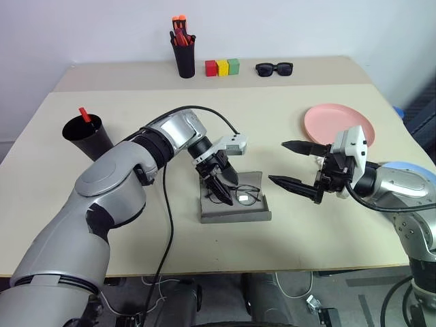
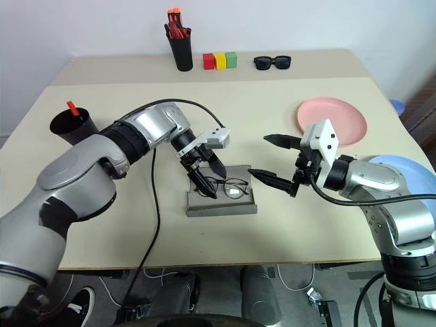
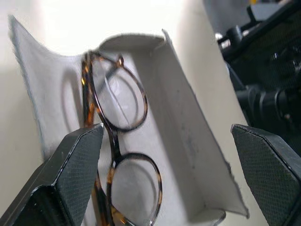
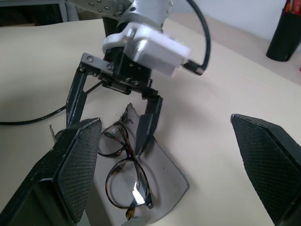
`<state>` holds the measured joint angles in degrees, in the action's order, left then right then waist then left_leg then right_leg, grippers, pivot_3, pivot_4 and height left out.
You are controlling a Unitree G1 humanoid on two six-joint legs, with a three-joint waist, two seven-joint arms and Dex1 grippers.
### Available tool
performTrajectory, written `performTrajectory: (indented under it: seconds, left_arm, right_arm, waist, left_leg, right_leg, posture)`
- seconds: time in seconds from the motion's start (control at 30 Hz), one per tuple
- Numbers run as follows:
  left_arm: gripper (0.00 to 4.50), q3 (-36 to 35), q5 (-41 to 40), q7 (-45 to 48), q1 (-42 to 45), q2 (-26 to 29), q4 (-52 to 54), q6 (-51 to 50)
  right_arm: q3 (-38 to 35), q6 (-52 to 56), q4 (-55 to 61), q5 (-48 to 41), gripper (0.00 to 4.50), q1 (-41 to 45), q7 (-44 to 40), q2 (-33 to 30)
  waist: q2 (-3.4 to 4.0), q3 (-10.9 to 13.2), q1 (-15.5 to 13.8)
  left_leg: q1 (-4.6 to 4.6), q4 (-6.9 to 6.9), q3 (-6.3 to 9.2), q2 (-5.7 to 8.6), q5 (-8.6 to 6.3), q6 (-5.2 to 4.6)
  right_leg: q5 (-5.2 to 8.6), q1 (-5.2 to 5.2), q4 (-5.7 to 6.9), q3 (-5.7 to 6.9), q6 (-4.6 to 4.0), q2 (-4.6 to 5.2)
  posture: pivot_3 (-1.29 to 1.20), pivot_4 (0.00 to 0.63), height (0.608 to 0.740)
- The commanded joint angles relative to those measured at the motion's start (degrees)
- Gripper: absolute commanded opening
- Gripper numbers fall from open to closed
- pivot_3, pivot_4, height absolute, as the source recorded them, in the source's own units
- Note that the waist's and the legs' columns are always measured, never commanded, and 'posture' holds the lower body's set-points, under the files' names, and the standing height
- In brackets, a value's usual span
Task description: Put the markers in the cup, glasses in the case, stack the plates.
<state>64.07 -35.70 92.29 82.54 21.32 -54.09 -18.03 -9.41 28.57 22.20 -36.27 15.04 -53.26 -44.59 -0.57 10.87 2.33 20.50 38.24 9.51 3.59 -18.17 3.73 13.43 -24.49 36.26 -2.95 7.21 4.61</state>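
So your left gripper [image 1: 219, 185] is moving right over the open grey case [image 1: 234, 206] in the middle of the counter [image 1: 286, 170], fingers spread wide apart and pointing down into it, holding nothing. The glasses [image 2: 229, 186] are lying inside the case, lenses up, with one black finger [image 3: 75, 174] just beside the frame; I can't tell if it's actually touching. Your right gripper [image 1: 294, 164] sits just to the right of the case, pointing level toward it, fingers also wide apart and empty. In the right wrist view you're looking straight at the left gripper over the glasses. The pink plate [image 1: 338, 123] is on the right side of the counter beyond your right hand, and a sliver of the blue plate [image 1: 407, 167] peeks out behind your right forearm, so the two aren't stacked. The black cup [image 1: 87, 137] is over on the left with a red-tipped marker [image 1: 84, 114] sticking out of it. Along the back edge you've got the pen holder [image 1: 182, 46] with orange-capped pens, three colored blocks [image 1: 222, 67], and the sunglasses [image 1: 274, 68].
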Motion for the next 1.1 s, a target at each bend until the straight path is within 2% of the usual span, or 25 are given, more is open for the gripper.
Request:
performTrajectory:
  seconds: [0.03, 0.23, 0.4, 0.53, 0.63, 0.8, 0.87, 0.93, 1.1]
  left_arm:
    - [4.47, -5.3, -2.1, 0.2, 4.0, 1.2, 0.0, -0.2]
    - [4.47, -14.1, -3.4, 0.2, 6.4, 3.3, -0.3, -1.6]
    - [4.47, -18.3, -0.7, 0.2, 5.7, 5.6, -1.1, -1.6]
    - [4.47, -26.1, 5.9, -0.1, 5.3, 5.7, -6.2, 3.0]
    - [4.47, -34.1, 8.1, -4.4, 5.2, 4.9, -9.4, 4.7]
    - [4.47, -38.8, 17.4, -14.0, 0.5, 4.8, -11.0, 10.9]
    - [3.94, -41.3, 18.5, -14.4, -1.1, 4.3, -11.1, 10.3]
    - [3.22, -43.2, 19.6, -13.6, -2.0, 3.9, -11.0, 8.9]
    - [0.71, -45.2, 25.4, -17.5, -6.3, 2.4, -11.4, 14.2]
  right_arm:
    - [-0.7, -0.9, 0.4, -0.3, 4.50, 0.9, -0.3, 0.1]
    - [-0.7, -1.0, 0.6, 0.0, 4.50, 0.6, -0.8, -0.2]
    - [-0.2, -0.9, 1.1, -0.2, 4.50, 0.8, -1.4, -0.3]
    - [1.1, -0.5, 2.6, -0.2, 4.50, 0.5, -1.3, 0.4]
    - [3.0, -0.4, 3.6, 0.0, 4.50, 1.0, 0.3, 2.0]
    - [4.9, -0.9, 3.0, 0.9, 4.50, 2.2, 1.0, 3.3]
    - [4.8, -1.2, 1.8, 1.3, 4.50, 3.1, 0.7, 3.1]
    - [4.8, -1.4, 1.1, 1.7, 4.50, 3.6, 0.3, 2.8]
    - [4.3, -2.3, 0.0, 3.2, 4.50, 3.0, -1.8, 1.0]
  waist:
    - [-0.01, 0.0, 0.0]
    - [0.00, 0.0, 0.2]
    - [0.00, 0.0, 0.1]
    - [0.00, 0.0, 0.1]
    - [0.00, 0.0, 0.1]
    - [0.01, 0.0, 0.1]
    - [0.01, 0.0, 0.1]
    - [0.00, 0.0, 0.1]
    - [0.00, 0.0, -0.1]
  left_leg:
    - [0.01, 0.00, 0.00, 0.00, 0.00, 0.00]
    - [-0.02, -0.02, 0.00, 0.00, 0.00, 0.00]
    - [-0.02, -0.02, -0.01, 0.00, 0.00, 0.00]
    - [-0.02, -0.01, -0.01, 0.00, 0.00, 0.00]
    - [-0.02, -0.02, -0.01, 0.00, 0.00, 0.00]
    - [-0.04, -0.01, -0.02, 0.00, 0.01, 0.01]
    - [-0.04, -0.01, -0.02, 0.00, 0.01, 0.02]
    - [0.03, -0.01, -0.01, 0.00, 0.01, 0.03]
    - [0.04, -0.01, -0.02, 0.02, 0.01, 0.03]
  right_leg:
    - [0.00, -0.01, -0.01, 0.00, 0.00, 0.00]
    - [0.01, -0.01, 0.00, 0.00, 0.01, 0.00]
    - [0.01, -0.01, 0.00, 0.00, 0.01, 0.00]
    - [0.01, -0.01, 0.00, 0.00, 0.01, -0.01]
    - [0.01, -0.02, 0.00, 0.01, 0.01, -0.01]
    - [0.00, -0.02, 0.01, 0.00, 0.02, 0.04]
    - [0.00, -0.02, 0.01, 0.00, 0.01, 0.03]
    - [-0.01, -0.07, 0.02, 0.01, 0.01, 0.02]
    - [-0.03, -0.08, 0.02, 0.01, 0.03, 0.05]
  posture:
    - [0.00, 0.150, 0.740]
    - [0.00, 0.150, 0.740]
    - [0.00, 0.150, 0.740]
    - [0.00, 0.150, 0.740]
    - [0.00, 0.150, 0.740]
    - [0.00, 0.150, 0.740]
    - [0.00, 0.150, 0.740]
    - [0.00, 0.150, 0.740]
    - [0.00, 0.150, 0.740]
